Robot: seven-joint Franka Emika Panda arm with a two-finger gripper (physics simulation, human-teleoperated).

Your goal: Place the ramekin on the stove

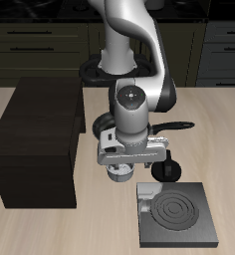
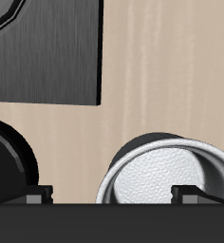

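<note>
The Franka arm fills the middle of the exterior view, bent forward so that its gripper hangs low over the pale wooden table, just above centre of the lower half of the frame. Directly beneath the hand a small round rim shows: the ramekin, mostly hidden by the hand in this view. The wrist view shows it better: the ramekin is a grey-white cup with a pale, finely textured inside, holding nothing, standing upright on the table. The two dark fingertips show at either side of the frame's edge, one over the cup's rim and the other well off to the side, so the jaws stand spread wide and clasp nothing. Whether a finger touches the rim cannot be told. The stove, a flat dark grey square with ring marks, lies in the lower right of the exterior view, near the ramekin but apart from it, with nothing on it; its corner also appears in the wrist view. A small black lid sits just beside the gripper, between it and the stove, and shows as a dark round shape in the wrist view. A black frying pan handle juts out behind the arm. A big dark wooden box occupies the left of the exterior view.
</note>
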